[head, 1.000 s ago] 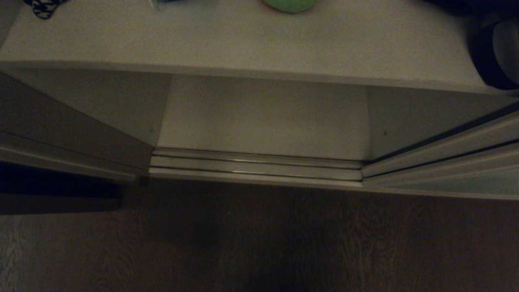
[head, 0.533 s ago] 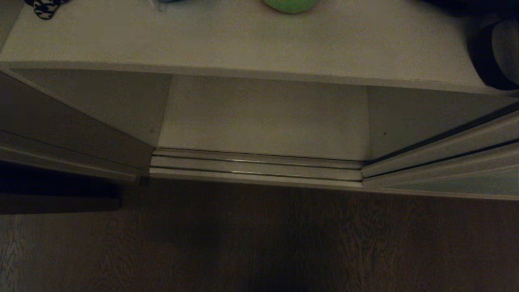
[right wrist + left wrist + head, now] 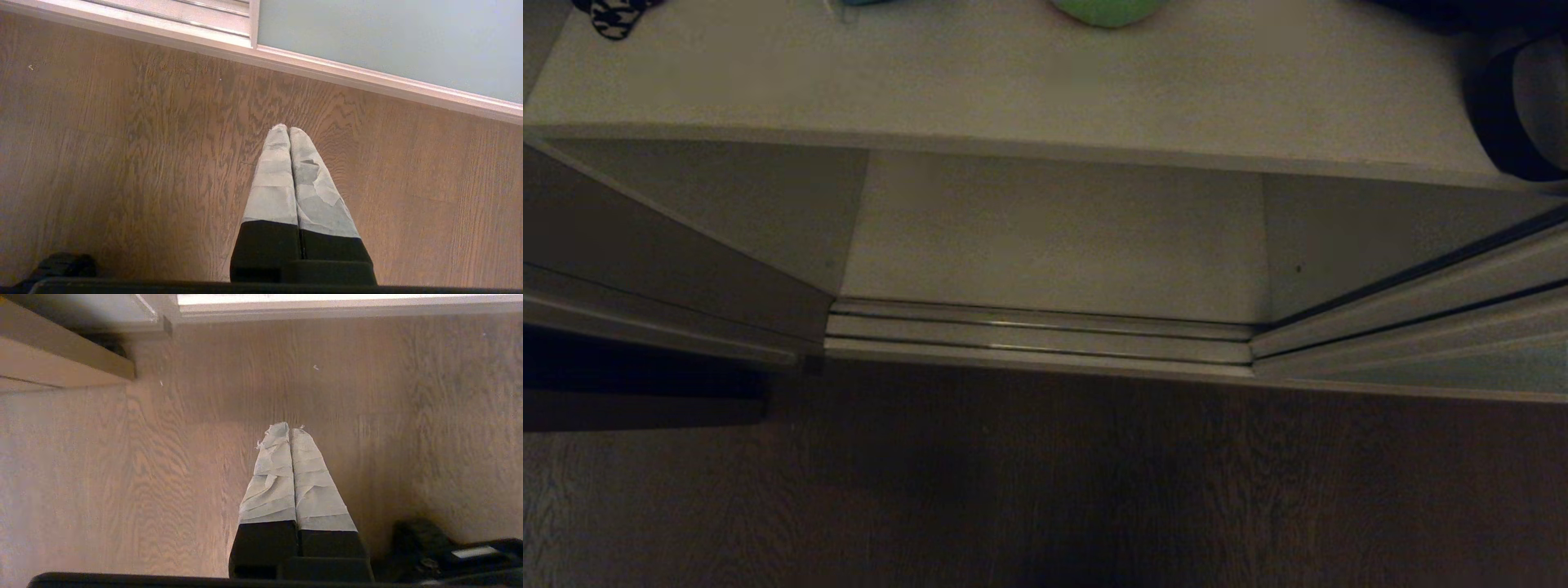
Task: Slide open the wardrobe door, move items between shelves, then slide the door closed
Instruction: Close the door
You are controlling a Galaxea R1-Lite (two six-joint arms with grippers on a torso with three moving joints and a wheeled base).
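Wood floor [image 3: 163,477] is lying beneath both grippers; left gripper [image 3: 289,430] and right gripper [image 3: 288,130] are hanging pressed together, empty. Sliding wardrobe door [image 3: 388,45] is standing open beyond the right gripper; judged next: closing it.

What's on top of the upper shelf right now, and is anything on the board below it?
On the upper shelf: a green toy, a teal item, checked fabric, a dark object, all cropped. The lower board looks bare; its rear is hidden.

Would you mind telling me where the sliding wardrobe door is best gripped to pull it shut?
Probably the slim silvery frame at the sliding wardrobe door's free vertical edge, approached from the open wardrobe side: its flat panel shows no handle.
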